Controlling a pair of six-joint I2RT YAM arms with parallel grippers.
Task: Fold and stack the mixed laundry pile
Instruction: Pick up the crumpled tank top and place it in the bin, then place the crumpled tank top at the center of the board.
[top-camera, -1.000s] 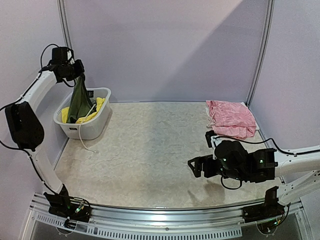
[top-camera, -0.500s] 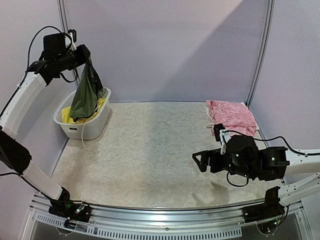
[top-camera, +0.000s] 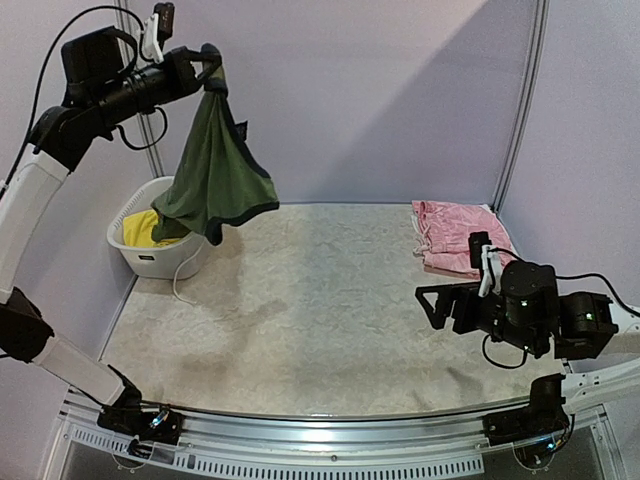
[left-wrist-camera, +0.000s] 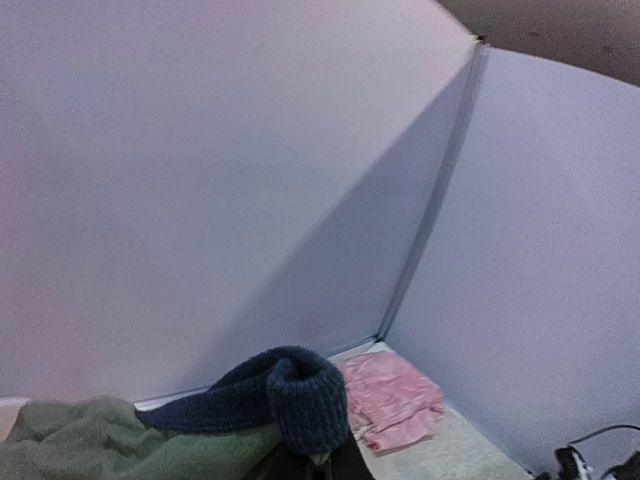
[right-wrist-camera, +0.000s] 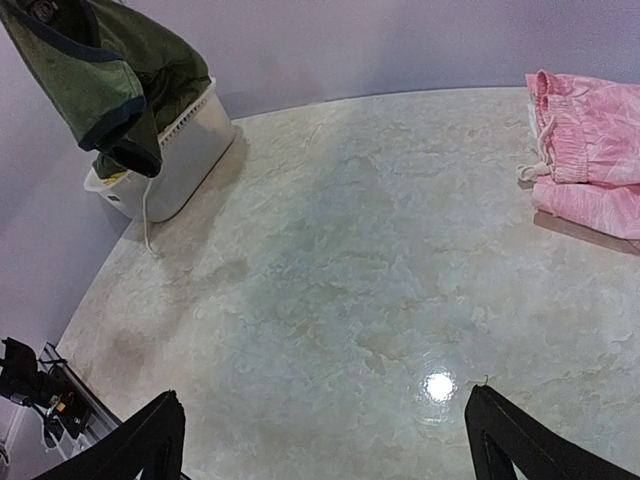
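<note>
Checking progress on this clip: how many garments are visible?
3: green top hanging from the left gripper, yellow shorts in the basket, pink garment at the table's far right. The basket may hide more.

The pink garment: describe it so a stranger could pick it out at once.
Find the pale table, then its far right corner. The pink garment lies there, the only garment on the tabletop; the green top hangs midair, the yellow one sits in the basket.
</note>
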